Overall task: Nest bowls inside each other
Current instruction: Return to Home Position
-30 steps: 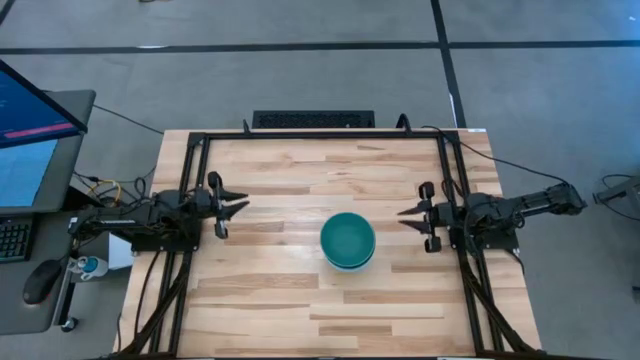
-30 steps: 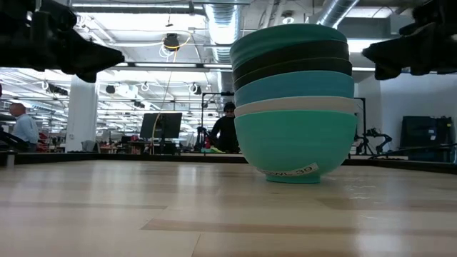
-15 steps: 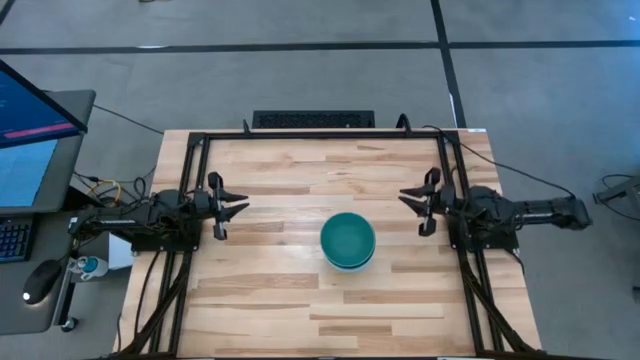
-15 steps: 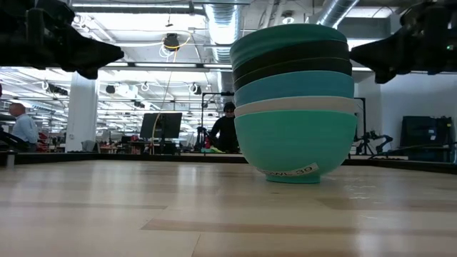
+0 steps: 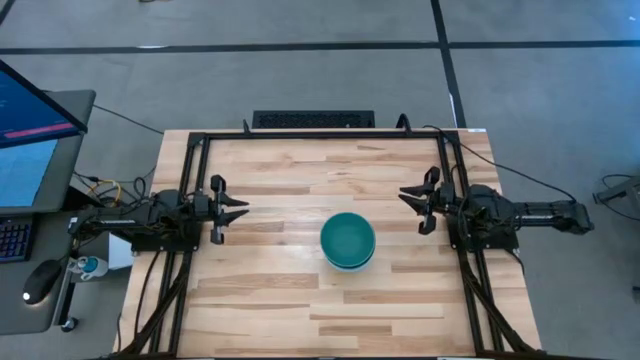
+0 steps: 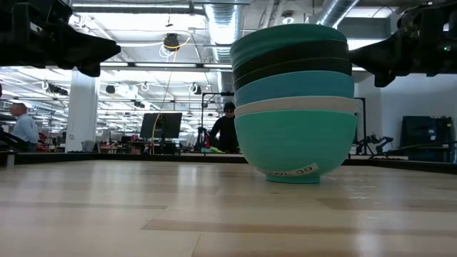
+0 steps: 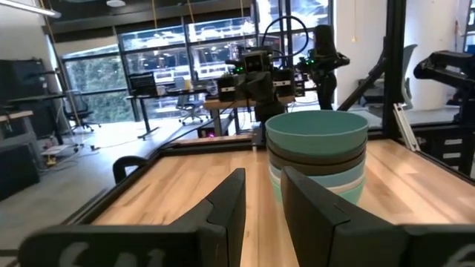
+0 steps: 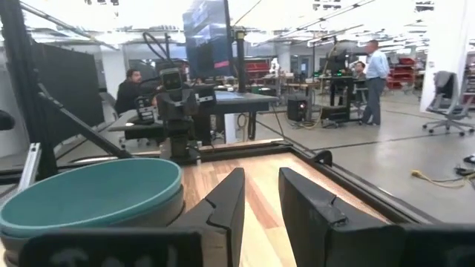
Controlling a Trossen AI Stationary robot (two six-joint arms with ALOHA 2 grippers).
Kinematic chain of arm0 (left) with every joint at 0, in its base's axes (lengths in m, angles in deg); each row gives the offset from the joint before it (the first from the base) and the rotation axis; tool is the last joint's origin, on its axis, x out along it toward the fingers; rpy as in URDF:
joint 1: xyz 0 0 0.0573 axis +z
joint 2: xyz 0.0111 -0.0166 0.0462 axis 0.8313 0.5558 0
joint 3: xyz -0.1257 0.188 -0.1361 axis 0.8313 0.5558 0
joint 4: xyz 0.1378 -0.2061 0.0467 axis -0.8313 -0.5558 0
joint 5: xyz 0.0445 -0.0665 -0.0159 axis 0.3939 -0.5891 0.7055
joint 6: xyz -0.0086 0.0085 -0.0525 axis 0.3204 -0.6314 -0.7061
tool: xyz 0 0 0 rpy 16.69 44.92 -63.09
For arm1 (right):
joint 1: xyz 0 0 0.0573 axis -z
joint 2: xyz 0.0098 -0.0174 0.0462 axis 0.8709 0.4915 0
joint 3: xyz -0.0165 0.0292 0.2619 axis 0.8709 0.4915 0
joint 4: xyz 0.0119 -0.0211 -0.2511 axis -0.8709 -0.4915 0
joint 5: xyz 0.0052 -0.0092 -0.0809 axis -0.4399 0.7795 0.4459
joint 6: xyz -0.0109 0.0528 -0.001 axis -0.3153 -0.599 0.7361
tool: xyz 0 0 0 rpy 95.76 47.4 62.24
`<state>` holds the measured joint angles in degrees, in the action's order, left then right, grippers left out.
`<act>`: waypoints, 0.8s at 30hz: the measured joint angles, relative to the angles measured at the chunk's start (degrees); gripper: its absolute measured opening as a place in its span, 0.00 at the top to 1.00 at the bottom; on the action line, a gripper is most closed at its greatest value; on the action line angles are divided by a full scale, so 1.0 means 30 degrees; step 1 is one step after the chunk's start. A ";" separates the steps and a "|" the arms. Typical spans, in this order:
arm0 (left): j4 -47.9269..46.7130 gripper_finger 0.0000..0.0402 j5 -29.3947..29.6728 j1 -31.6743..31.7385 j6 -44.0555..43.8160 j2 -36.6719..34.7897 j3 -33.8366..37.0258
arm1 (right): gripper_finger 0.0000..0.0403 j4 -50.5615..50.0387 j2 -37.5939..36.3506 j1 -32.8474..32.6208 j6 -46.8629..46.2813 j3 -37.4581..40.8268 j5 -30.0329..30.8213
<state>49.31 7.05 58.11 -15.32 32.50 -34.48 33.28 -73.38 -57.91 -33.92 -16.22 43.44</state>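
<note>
Homing: park both arms outboard, level, clear of bowl stack (image 5: 348, 240) just right of frame centre on tabletop (image 5: 280, 300); left arm (image 5: 150, 218) jaws apart, empty; right arm (image 5: 500, 212) jaws likewise.

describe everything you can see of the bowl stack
The bowl stack is six plain, smooth round bowls nested upright: teal-green bowl on top, two black bowls, a blue bowl, a white bowl showing only its rim, and a cyan bottom bowl with a small label near its foot. It stands on the wooden table, near its middle, clear of the left gripper and right gripper.
</note>
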 joint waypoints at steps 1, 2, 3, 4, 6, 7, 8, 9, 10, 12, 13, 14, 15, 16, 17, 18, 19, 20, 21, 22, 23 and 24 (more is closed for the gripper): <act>0.0000 0.80 0.0000 0.0000 -0.0130 0.0000 0.0005 | 0.73 0.0001 0.0001 0.0000 -0.0007 0.0000 -0.0093; 0.0000 0.80 0.0000 0.0000 -0.0275 0.0000 0.0005 | 0.73 0.0001 0.0000 0.0000 -0.0007 0.0000 -0.0153; 0.0000 0.80 0.0000 0.0003 -0.0374 0.0000 0.0005 | 0.73 -0.0005 0.0001 0.0000 -0.0001 0.0000 -0.0210; 0.0000 0.80 0.0000 0.0000 -0.0446 0.0000 0.0005 | 0.73 -0.0013 0.0001 0.0000 0.0072 0.0000 -0.0295; -0.0001 0.80 0.0007 0.0000 -0.0430 0.0000 0.0005 | 0.73 -0.0008 0.0001 0.0000 0.0370 0.0000 -0.0400; -0.0006 0.80 0.0007 0.0000 -0.0361 0.0000 0.0005 | 0.73 -0.0010 0.0001 0.0000 0.0533 0.0000 -0.0403; -0.0005 0.80 0.0015 0.0000 -0.0284 0.0000 0.0000 | 0.73 -0.0006 0.0001 0.0000 0.0661 0.0000 -0.0403; -0.0007 0.80 0.0015 0.0003 -0.0271 0.0000 0.0005 | 0.73 -0.0006 0.0001 0.0000 0.0766 0.0000 -0.0403; -0.0007 0.80 0.0015 0.0000 -0.0281 0.0000 0.0001 | 0.73 0.0001 0.0001 0.0007 0.0801 0.0000 -0.0403; -0.0025 0.80 0.0022 0.0000 -0.0511 0.0000 0.0005 | 0.73 0.0001 0.0001 0.0007 0.0794 0.0000 -0.0403; -0.0075 0.80 0.0022 0.0000 -0.0727 0.0000 0.0004 | 0.73 0.0001 0.0001 0.0000 0.0763 0.0000 -0.0403; -0.0133 0.80 0.0022 0.0000 -0.0883 0.0000 0.0005 | 0.73 -0.0006 0.0001 0.0002 0.0570 0.0000 -0.0403; -0.0228 0.80 0.0022 0.0006 -0.1064 0.0000 0.0005 | 0.73 -0.0003 0.0001 0.0007 0.0470 0.0000 -0.0403; -0.0377 0.80 0.0022 0.0000 -0.1237 0.0000 0.0004 | 0.73 0.0001 0.0001 0.0004 0.0447 0.0000 -0.0403; -0.0537 0.80 0.0031 0.0000 -0.1293 0.0000 0.0002 | 0.73 -0.0006 0.0001 0.0002 0.0503 0.0000 -0.0403; -0.0788 0.80 0.0036 0.0000 -0.1302 0.0000 0.0001 | 0.73 -0.0006 0.0001 0.0001 0.0502 0.0000 -0.0403; -0.1052 0.80 0.0036 0.0000 -0.1279 0.0000 0.0002 | 0.73 -0.0006 0.0001 0.0007 0.0495 0.0000 -0.0403; -0.1351 0.80 0.0043 0.0000 -0.1232 0.0001 0.0005 | 0.73 -0.0006 0.0001 0.0000 0.0495 0.0000 -0.0403; -0.1726 0.80 0.0034 0.0003 -0.1224 0.0002 0.0001 | 0.73 0.0001 0.0001 0.0006 0.0495 0.0000 -0.0403; -0.1740 0.80 0.0006 0.0000 -0.1219 0.0029 -0.0002 | 0.73 -0.0006 0.0001 0.0002 0.0495 0.0000 -0.0403; -0.1736 0.80 -0.0029 0.0003 -0.1256 0.0022 -0.0002 | 0.73 -0.0006 0.0001 0.0000 0.0495 0.0000 -0.0403; -0.1734 0.80 -0.0042 0.0005 -0.1341 0.0017 -0.0002 | 0.73 -0.0003 0.0001 0.0007 0.0495 0.0000 -0.0403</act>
<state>44.11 6.92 58.12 -19.34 32.55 -34.49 33.27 -73.37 -57.88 -32.44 -16.22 42.23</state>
